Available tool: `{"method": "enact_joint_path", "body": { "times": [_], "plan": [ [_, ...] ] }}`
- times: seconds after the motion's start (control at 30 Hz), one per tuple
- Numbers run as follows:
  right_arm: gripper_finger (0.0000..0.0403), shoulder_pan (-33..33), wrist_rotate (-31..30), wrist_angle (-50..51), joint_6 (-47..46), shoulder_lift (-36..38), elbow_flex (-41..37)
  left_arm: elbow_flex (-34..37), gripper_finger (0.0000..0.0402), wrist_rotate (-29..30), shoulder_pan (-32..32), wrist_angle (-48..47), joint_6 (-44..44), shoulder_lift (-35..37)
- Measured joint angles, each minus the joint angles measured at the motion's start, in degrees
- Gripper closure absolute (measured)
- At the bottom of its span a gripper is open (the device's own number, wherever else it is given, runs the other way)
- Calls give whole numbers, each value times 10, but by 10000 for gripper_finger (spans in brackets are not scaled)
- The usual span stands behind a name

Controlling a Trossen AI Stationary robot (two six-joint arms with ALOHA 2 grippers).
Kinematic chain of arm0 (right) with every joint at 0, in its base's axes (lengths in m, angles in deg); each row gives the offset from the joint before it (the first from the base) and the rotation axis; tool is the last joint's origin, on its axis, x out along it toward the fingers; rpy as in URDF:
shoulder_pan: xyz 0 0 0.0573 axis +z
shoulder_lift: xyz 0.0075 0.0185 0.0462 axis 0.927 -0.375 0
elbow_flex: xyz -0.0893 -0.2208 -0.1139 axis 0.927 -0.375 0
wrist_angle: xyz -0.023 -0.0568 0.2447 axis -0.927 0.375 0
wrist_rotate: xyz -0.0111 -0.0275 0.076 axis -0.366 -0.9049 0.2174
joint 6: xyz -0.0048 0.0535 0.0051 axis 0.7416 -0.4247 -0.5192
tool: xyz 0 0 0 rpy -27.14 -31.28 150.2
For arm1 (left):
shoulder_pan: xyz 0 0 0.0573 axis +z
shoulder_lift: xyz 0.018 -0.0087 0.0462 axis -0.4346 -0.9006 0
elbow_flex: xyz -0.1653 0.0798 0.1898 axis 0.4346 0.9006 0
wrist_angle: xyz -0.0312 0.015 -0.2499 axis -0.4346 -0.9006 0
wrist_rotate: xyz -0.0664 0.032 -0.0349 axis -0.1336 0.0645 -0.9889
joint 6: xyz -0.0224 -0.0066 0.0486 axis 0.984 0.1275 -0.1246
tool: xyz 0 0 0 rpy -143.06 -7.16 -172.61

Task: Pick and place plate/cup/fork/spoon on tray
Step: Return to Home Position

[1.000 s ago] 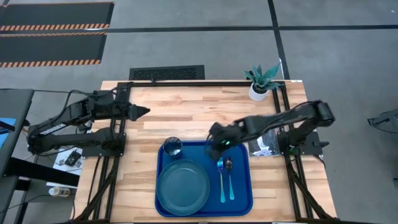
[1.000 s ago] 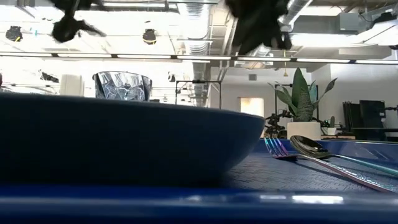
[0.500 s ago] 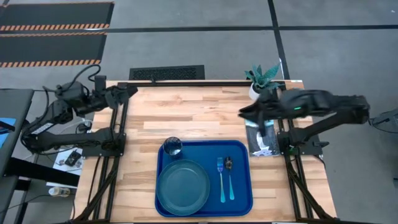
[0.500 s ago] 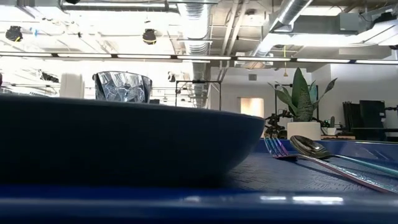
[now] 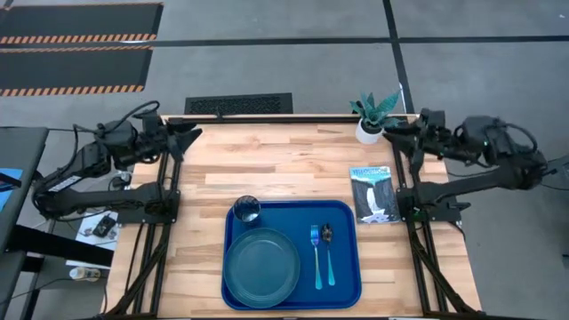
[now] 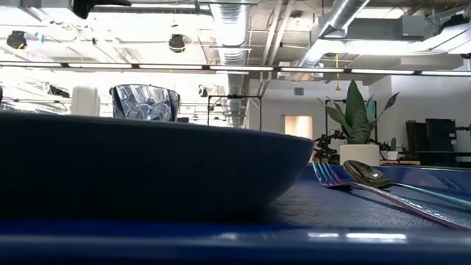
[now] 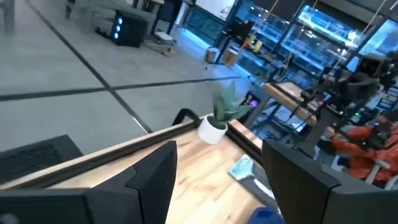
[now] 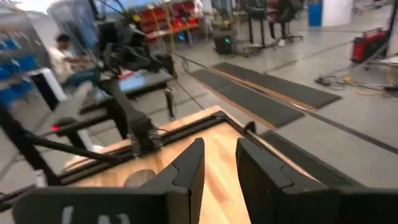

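Note:
The blue tray (image 5: 347, 283) lies at the table's near middle. On it rest the teal plate (image 5: 261, 264), the clear cup (image 5: 246, 209) standing at its far left corner, and the fork (image 5: 315, 256) and spoon (image 5: 328, 252) side by side right of the plate. In the low view the plate (image 6: 147, 169) fills the front, with the cup (image 6: 145, 101) behind it and the fork (image 6: 327, 175) and spoon (image 6: 368, 175) at right. My left gripper (image 5: 194, 135) is open and empty at the far left edge. My right gripper (image 5: 391, 130) is empty, fingers a little apart (image 8: 221, 168), at the far right corner.
A white pot with a green plant (image 5: 373, 117) stands at the far right corner, close to my right gripper. A Yellowstone booklet lies on the table right of the tray. Bare wood (image 5: 276, 160) stretches between the tray and the far edge.
My right gripper has risen from over the tray's far part and drawn back toward the table's far right corner, beside the plant. My left gripper has drawn back toward the far left edge. The things on the tray have stayed where they were.

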Motion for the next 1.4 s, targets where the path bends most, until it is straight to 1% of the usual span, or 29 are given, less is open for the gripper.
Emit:
{"method": "enact_joint_path", "body": {
  "times": [0.17,0.27,0.37,0.5,0.6,0.67,0.8,0.9,0.93,1.0,1.07,1.13,1.17,1.27,1.4],
  "plan": [
    [286,-22,17,-95,-15,91,-146,41,179,-4,0,48,-9,40],
    [286,-28,24,-163,-18,132,-216,72,179,13,0,60,-7,80],
    [286,-33,28,-200,-25,160,-275,111,179,22,0,59,-10,133],
    [286,-32,42,-228,-50,195,-340,172,179,6,0,63,-3,202],
    [286,-32,62,-294,-67,226,-405,225,179,4,0,69,28,248],
    [286,-32,70,-346,-74,250,-449,267,179,1,0,89,53,272],
    [286,-32,72,-413,-83,296,-527,346,179,-45,0,139,65,306],
    [286,-32,72,-450,-99,324,-577,398,179,-74,-2,141,75,305],
    [286,-32,72,-461,-107,333,-592,415,179,-75,-5,150,85,302],
    [286,-32,72,-490,-120,332,-621,456,179,-78,-17,212,102,295],
    [286,-32,72,-494,-125,331,-626,496,179,-76,-35,279,107,292],
    [286,-32,73,-479,-131,325,-626,530,179,-62,-57,331,103,289],
    [286,-32,73,-470,-130,326,-626,542,179,-51,-68,342,103,289],
    [286,-32,84,-480,-113,329,-626,541,179,-16,-103,361,77,265],
    [286,-34,88,-449,-83,327,-626,541,179,23,-148,357,56,245]
  ]
}}
